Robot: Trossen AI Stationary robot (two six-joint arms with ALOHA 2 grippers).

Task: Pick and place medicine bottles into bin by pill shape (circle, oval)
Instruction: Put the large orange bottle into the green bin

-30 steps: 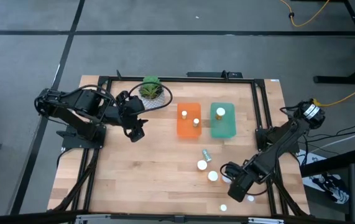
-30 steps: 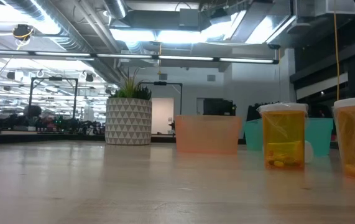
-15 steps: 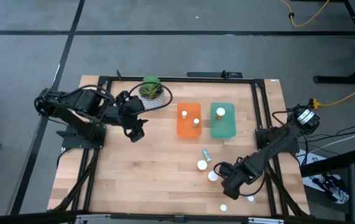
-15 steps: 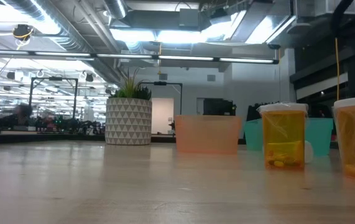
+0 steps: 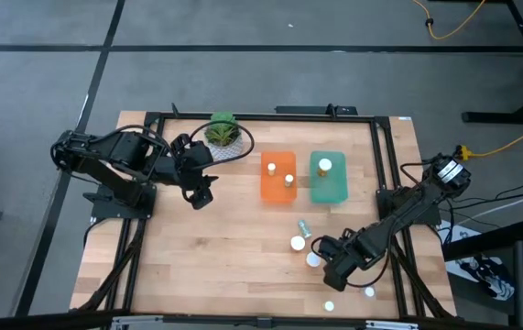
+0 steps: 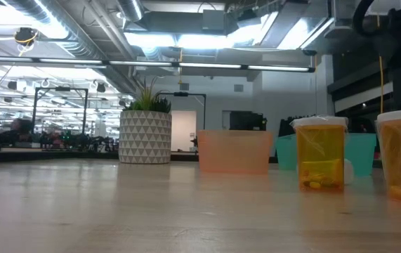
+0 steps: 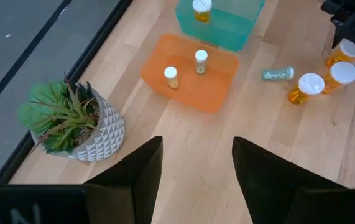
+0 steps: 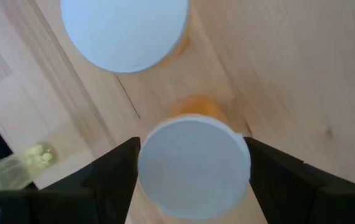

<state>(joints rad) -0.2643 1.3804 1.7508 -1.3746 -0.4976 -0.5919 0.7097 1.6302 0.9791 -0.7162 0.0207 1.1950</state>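
The right tool (image 5: 326, 263) hangs over a wide-capped amber medicine bottle (image 8: 194, 168), which stands upright on the counter (image 5: 215, 257) in front of the teal bin (image 5: 278, 178). Its two dark fingers (image 8: 112, 174) stand spread on either side of the round white cap and do not appear to press on it yet, so the tool is open and straddling the bottle rather than gripping it. A second wide-capped bottle (image 5: 297, 243) stands just beside the first, on the side nearer the orange bin, and a small clear vial (image 5: 304, 226) lies on its side between that bottle and the bin. Two more white caps show farther out from the orange bin, close to the counter's front edge: one (image 5: 329, 307) past the tool and another (image 5: 369, 293) beside the right arm; whether any bottles are hidden under the arm I cannot tell. Inside the orange bin stand two narrow bottles (image 5: 288, 181), and the teal bin (image 5: 329, 190) right beside it holds one bottle (image 5: 324, 166). So by my reading three bottles are sorted and at least five things remain loose, with the present pick not yet closed. The left tool (image 5: 202, 194) waits with its fingers apart, holding nothing, well to the other side of the orange bin, near the potted plant (image 5: 222, 134).
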